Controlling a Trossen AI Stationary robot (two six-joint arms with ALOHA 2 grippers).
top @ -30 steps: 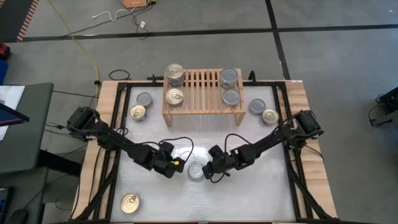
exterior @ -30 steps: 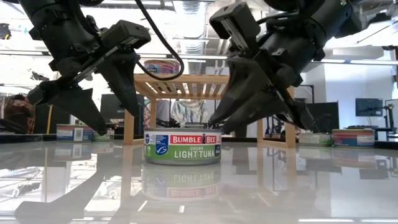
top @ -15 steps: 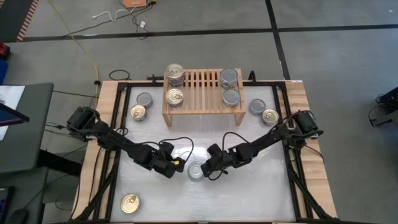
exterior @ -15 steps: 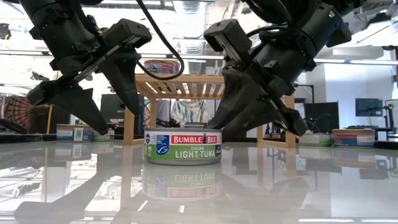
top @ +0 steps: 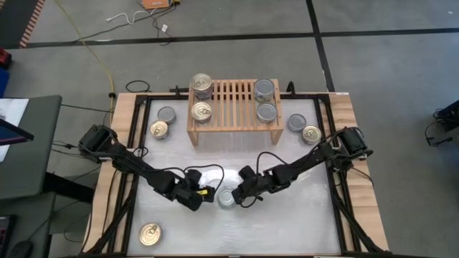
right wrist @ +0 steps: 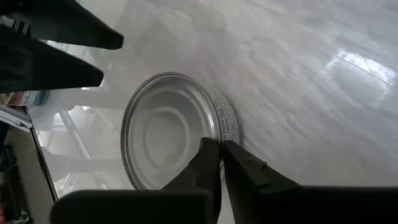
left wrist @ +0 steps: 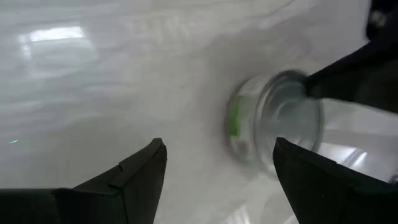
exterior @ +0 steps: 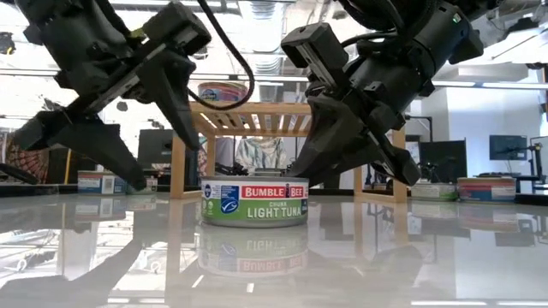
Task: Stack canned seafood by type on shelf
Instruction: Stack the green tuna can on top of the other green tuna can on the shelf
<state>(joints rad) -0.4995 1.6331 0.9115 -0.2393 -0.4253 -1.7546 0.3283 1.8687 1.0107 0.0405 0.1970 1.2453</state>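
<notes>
Since one second ago the right gripper (top: 239,198) has closed in on the silver-topped tuna can (top: 226,197) at the table's near centre, and the can has shifted slightly toward the right arm's side in the low view; the left gripper (top: 203,193) has edged nearer from the other side. The right fingers (right wrist: 214,163) lie pressed together, their tips against the can's rim rather than around it; the left fingers (left wrist: 140,171) stand wide apart, with the can (left wrist: 277,121) ahead of them and not yet between them. Judged risk: a closed gripper can only nudge, so the can may slide or spin across the glossy table (top: 301,215) and miss the left jaws, or the two grippers may collide over it. Whether the right tips truly touch the rim is uncertain from the blurred wrist view. A gold-topped can (top: 149,233) waits near the left front corner. Farther back, the shelf (top: 233,107) carries gold-topped cans (top: 201,111) at its left end and silver-topped cans (top: 266,112) at its right; loose cans (top: 162,122) flank it on both sides.
</notes>
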